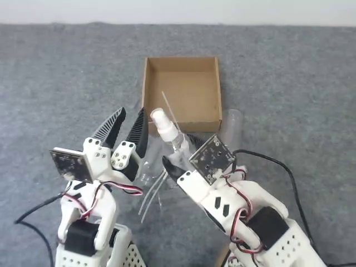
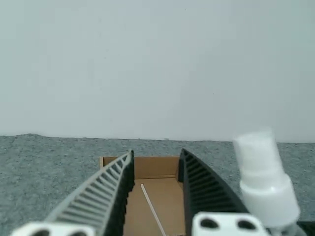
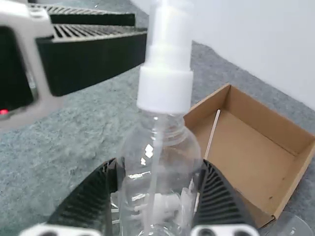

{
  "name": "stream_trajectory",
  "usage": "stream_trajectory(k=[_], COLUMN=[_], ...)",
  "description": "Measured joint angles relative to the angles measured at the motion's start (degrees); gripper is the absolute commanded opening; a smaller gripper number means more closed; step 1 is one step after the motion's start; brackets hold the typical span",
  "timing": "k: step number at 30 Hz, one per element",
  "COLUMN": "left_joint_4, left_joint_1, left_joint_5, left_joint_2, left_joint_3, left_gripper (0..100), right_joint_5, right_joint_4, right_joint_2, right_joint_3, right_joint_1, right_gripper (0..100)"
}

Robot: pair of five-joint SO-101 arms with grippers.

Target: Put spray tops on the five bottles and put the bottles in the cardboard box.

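At table centre, far side: box (image 1: 146, 94), open face up, on grey mat (image 1: 55, 83). One thin white tube (image 3: 212, 132) leans inside it against a wall.

Just before the box's near wall: bottle (image 3: 160, 167), clear, roughly upright and tipped a little toward the box. White spray top (image 3: 165, 83) is seated on its neck, with the dip tube visible running down inside. Cannot tell whether the base touches the mat.

Right gripper (image 1: 179, 149): pinching the bottle's body, one black jaw on each side, pads against the clear wall.

Left gripper (image 2: 157, 155): jaws spread, nothing between them, pointing toward the box. It stands just beside the spray top, on the bottle's left, apart from it. In the left wrist view the box sits in the gap between the two ribbed fingers (image 2: 106, 191), farther off.

Second bottle (image 1: 233, 127): clear, without a top as far as can be seen, by the box's right near corner. Touching the wall or just beside it: cannot tell.

Between the two arms, on the mat: loose thin white tubes (image 1: 151, 193). Faint clear plastic lies next to them, partly under the left gripper, too dim to identify.
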Motion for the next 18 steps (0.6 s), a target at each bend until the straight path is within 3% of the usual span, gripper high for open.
stream_trajectory(k=[7, 18], left_joint_4=[0.00, 3.08], left_joint_1=[0.09, 8.35], left_joint_5=[0.00, -3.60], left_joint_2=[0.00, -0.09], left_joint_3=[0.00, 0.00], left_gripper=[14, 14], right_joint_5=[0.00, 0.70], right_joint_4=[1.93, 2.20], right_joint_2=[0.00, -0.09], right_joint_3=[0.00, 0.00], right_joint_1=[0.00, -1.93], right_gripper=[0.7, 0.7])
